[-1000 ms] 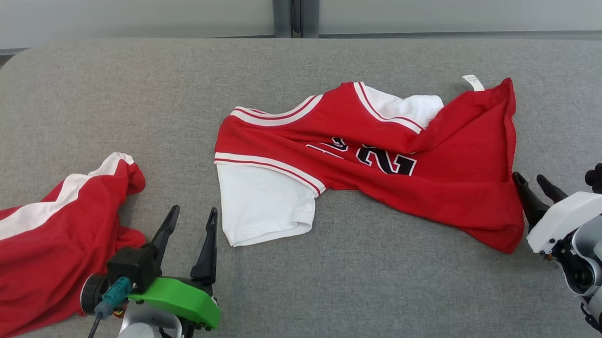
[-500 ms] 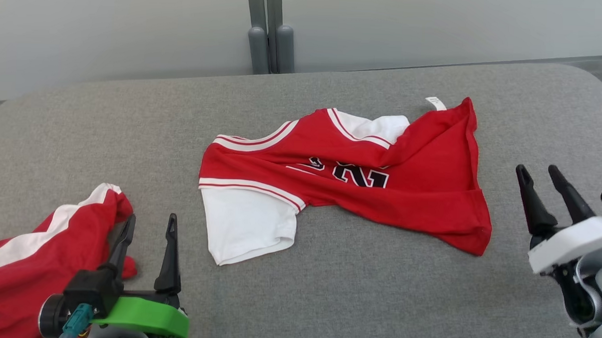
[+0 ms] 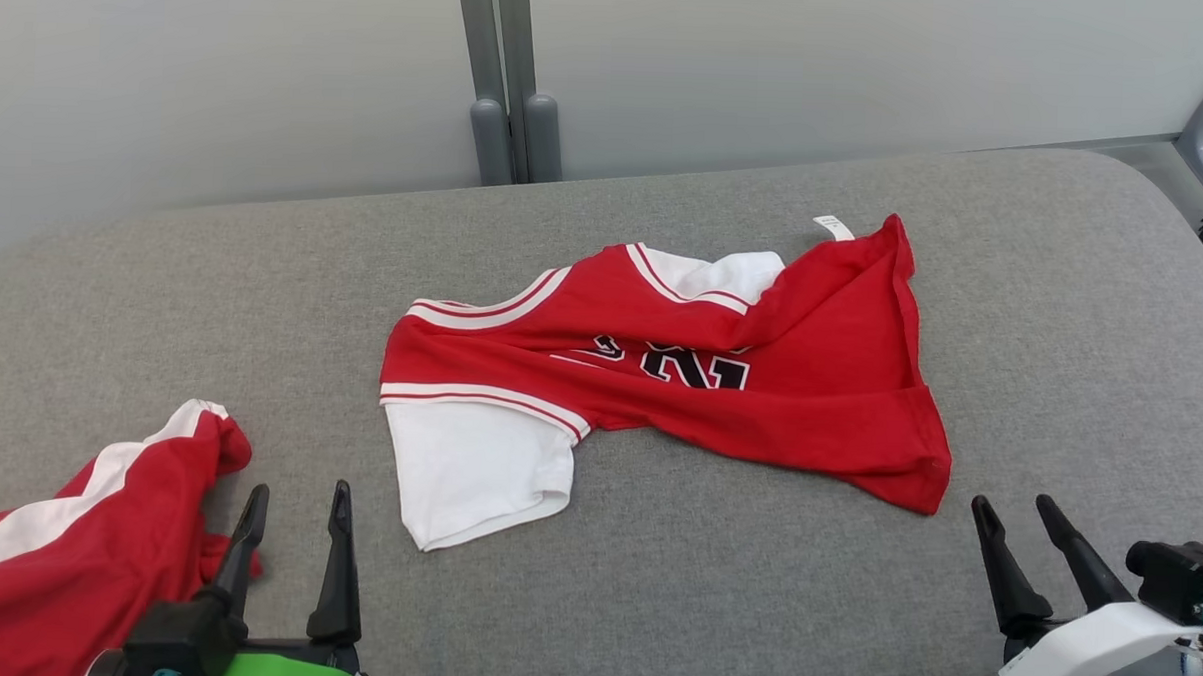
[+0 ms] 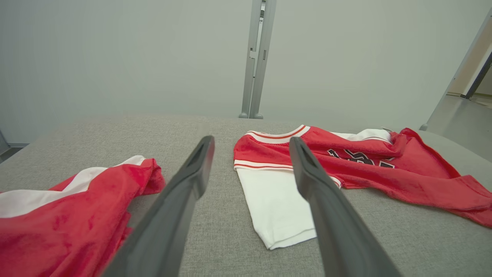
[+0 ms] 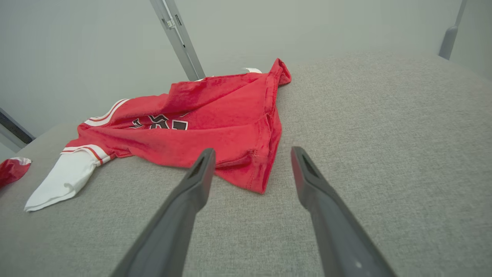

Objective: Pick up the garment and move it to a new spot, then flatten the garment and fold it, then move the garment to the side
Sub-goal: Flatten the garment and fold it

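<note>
Red jersey is lying crumpled mid gray surface, long axis running left-right, white sleeve pointing near-left & hem corner near-right, w/ L gripper & R gripper both hovering wide open, empty, R sitting just beside that hem corner.

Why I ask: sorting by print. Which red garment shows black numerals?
The white-sleeved jersey in the middle; the crumpled red garment beside the left pincer has a white stripe, no visible numerals.
</note>
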Tool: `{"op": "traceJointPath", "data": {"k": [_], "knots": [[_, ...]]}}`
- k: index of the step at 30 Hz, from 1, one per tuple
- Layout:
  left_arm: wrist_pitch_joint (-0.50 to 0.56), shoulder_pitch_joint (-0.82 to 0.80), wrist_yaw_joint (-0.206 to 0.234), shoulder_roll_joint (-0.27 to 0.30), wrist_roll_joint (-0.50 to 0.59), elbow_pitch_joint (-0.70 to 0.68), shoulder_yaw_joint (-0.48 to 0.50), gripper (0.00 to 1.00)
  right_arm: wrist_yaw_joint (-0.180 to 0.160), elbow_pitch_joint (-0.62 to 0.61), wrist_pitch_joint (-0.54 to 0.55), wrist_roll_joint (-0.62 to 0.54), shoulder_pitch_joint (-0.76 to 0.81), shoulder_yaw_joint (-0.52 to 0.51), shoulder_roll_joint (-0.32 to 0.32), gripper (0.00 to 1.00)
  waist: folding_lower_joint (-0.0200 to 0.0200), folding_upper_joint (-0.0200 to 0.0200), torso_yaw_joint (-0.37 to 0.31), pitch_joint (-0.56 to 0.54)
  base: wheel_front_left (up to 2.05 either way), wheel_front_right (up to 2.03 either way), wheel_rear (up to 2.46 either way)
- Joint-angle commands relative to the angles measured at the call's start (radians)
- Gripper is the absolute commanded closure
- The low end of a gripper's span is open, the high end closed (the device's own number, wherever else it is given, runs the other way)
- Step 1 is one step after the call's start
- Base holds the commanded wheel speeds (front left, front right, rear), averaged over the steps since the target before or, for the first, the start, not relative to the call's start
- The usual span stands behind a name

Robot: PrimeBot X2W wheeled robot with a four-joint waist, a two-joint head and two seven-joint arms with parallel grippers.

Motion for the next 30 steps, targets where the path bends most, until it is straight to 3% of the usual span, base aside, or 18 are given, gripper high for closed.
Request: {"op": "traceJointPath", "data": {"k": [1,5,10,18,30], "knots": [[-0.001,-0.001,-0.009,-0.004,0.008,0.007,0.0,0.0,-0.001,0.02,0.0,-0.001,-0.022,0.011,0.004,0.0,0.0,0.0,0.0,0.0,0.0,0.0,0.0],[0.023,-0.022,-0.032,-0.004,0.003,0.053,-0.025,0.0,-0.001,0.093,0.05,0.016,-0.079,0.06,-0.006,0.0,0.0,0.0,0.002,0.003,0.0,0.0,0.0],[0.154,-0.07,-0.058,-0.014,-0.026,0.131,-0.072,0.0,-0.001,0.182,0.143,0.06,-0.178,0.122,-0.021,0.0,0.0,0.0,0.008,0.026,0.0,0.0,0.0],[0.295,-0.184,-0.058,-0.033,-0.059,0.259,-0.09,0.0,-0.001,0.246,0.194,0.114,-0.303,0.206,-0.054,0.0,0.0,0.0,0.006,0.086,0.0,0.0,0.0],[0.323,-0.306,-0.078,-0.061,-0.081,0.393,-0.114,0.0,-0.001,0.335,0.192,0.183,-0.406,0.307,-0.066,0.0,0.0,0.0,0.008,0.141,0.0,0.0,0.0]]}}
